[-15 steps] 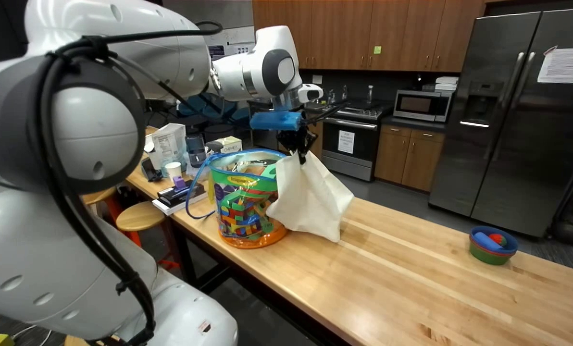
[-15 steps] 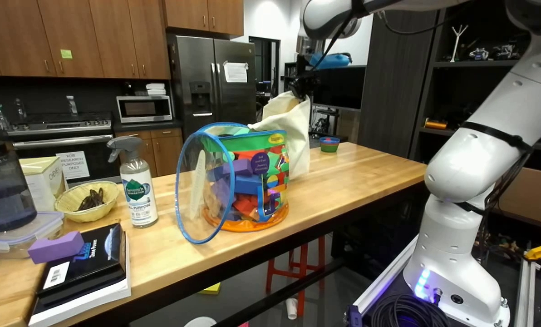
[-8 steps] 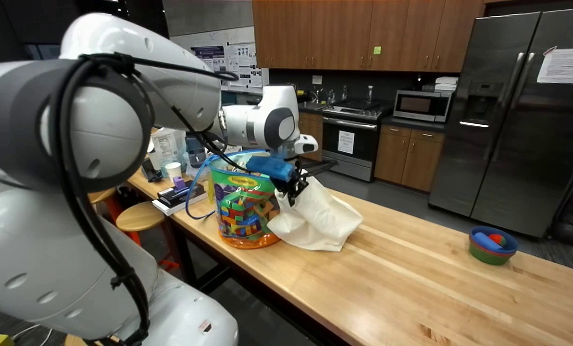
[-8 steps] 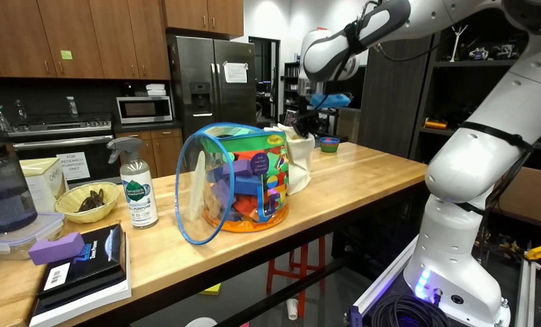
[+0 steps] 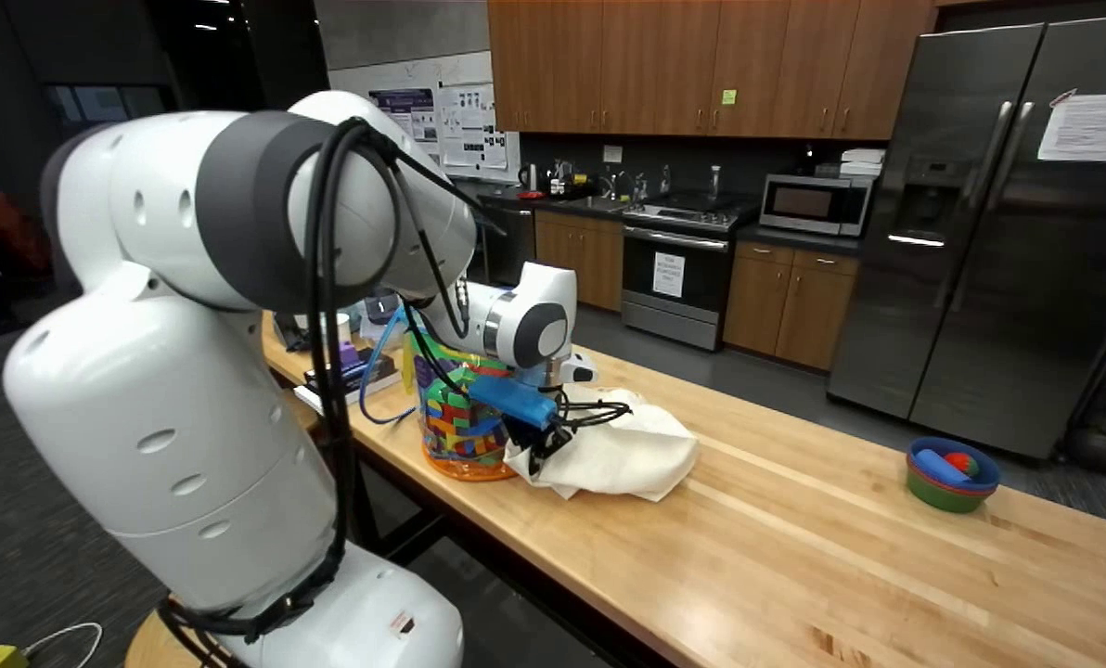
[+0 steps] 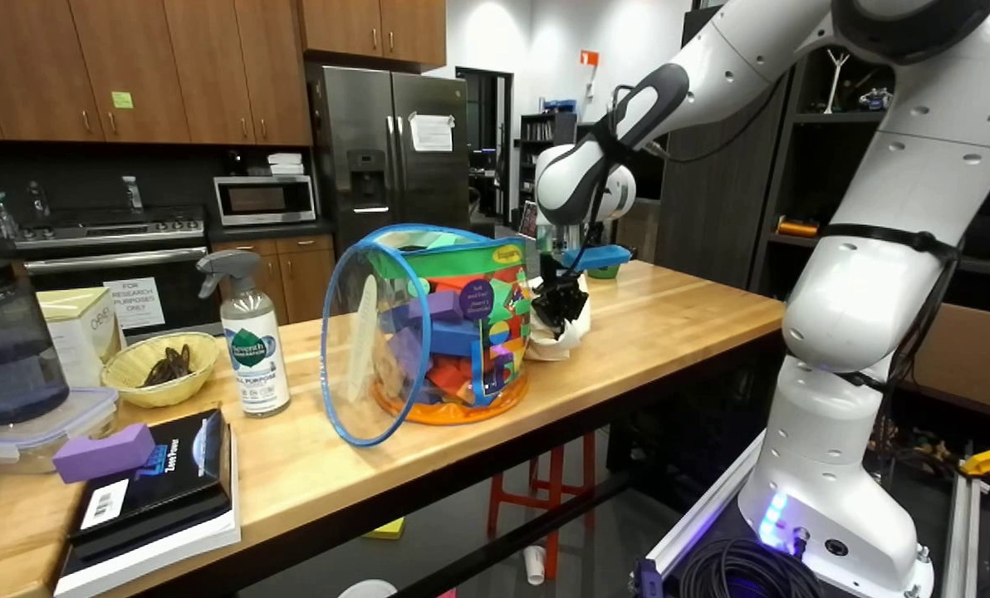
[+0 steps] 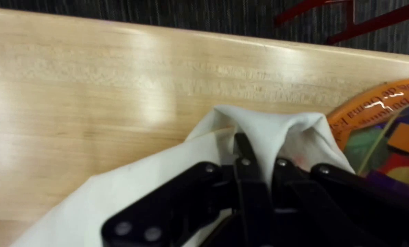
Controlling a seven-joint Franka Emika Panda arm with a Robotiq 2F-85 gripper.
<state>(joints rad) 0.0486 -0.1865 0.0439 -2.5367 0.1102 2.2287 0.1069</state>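
One cream cloth [image 5: 636,450], clamped in my gripper [image 7: 262,154]
Limp, it is already pinched; foam-block bag [image 7: 379,103] at wrist-view three o'clock.

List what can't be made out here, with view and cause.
Anything under the cloth: covered, all views.
Hand and cloth: cut off by bottom edge, wrist view.
Block bag: cut off by right edge, wrist view; opening mostly behind the arm, in an exterior view.
Bowls: insides behind blue wrist piece, in an exterior view.
Wall posters: text too small, in an exterior view.
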